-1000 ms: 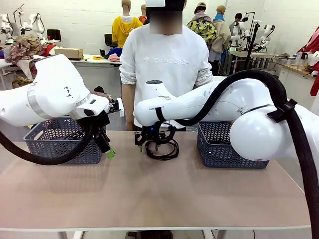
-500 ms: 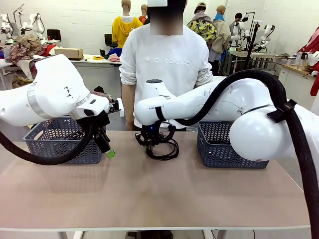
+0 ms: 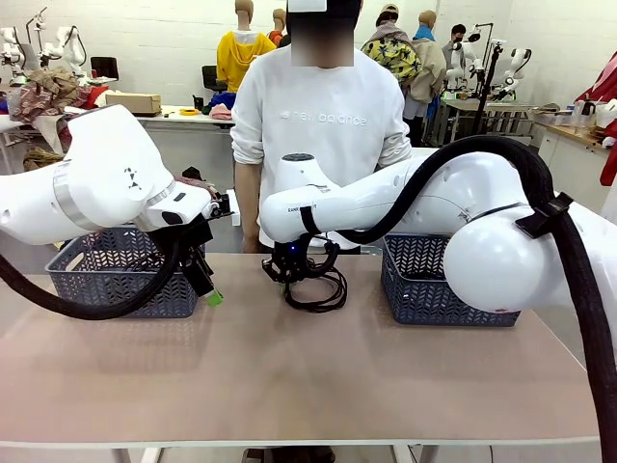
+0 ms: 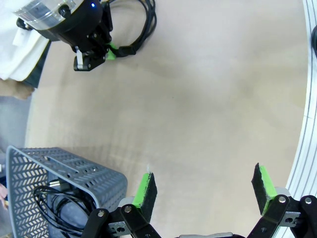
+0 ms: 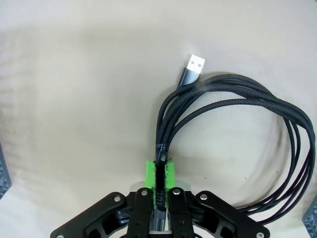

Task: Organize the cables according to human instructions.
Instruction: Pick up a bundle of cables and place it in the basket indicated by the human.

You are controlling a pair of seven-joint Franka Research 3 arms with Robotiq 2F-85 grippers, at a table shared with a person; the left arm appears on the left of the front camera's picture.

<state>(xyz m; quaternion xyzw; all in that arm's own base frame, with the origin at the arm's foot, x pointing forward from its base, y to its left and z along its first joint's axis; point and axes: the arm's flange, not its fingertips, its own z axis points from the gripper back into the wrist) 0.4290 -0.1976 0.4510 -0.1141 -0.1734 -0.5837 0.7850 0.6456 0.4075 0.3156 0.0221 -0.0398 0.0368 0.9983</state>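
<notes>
My right gripper is shut on a coiled black cable near the table's far edge, in front of the person. In the right wrist view the green pads pinch the cable's bundled strands, and the coil lies out to the right with a silver USB plug pointing up. My left gripper hovers beside the left basket, open, with nothing between its fingers. More black cables lie inside that basket. The left wrist view also catches the right gripper and its cable.
A grey mesh basket stands at the far left of the table and a second one at the far right. A person in a white shirt stands at the far edge. The near half of the tabletop is bare.
The right gripper has closed on the cable coil. The left arm has stayed still.
</notes>
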